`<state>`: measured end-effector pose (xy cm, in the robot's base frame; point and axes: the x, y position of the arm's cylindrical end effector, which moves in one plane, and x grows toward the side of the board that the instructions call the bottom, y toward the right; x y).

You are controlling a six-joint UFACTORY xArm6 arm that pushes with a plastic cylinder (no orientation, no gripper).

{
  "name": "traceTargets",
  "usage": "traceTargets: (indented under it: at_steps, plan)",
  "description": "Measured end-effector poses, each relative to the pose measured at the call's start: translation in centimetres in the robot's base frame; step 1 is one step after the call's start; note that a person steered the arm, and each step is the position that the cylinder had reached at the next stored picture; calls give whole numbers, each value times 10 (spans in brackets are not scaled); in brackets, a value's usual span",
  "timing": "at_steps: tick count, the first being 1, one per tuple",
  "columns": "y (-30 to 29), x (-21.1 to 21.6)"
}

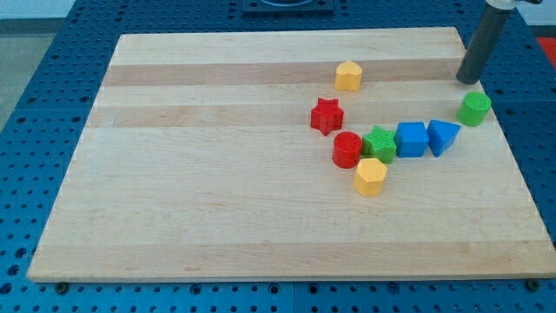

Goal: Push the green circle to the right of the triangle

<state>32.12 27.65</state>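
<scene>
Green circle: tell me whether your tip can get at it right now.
Probably yes. My tip sits just above the green circle in the view, with bare board between them; the blue triangle lies on its lower left.

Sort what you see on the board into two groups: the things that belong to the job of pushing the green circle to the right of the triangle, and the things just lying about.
Belong to the job:
green circle
blue triangle
my tip, above the green circle in the view

Just lying about:
blue cube
green star
red cylinder
red star
yellow hexagon
yellow block
</scene>
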Motion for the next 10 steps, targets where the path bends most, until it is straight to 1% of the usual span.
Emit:
traceTargets:
  at_steps: [2,5,10]
  plan:
    - [-3,7]
    - [-3,45]
    - [-3,93]
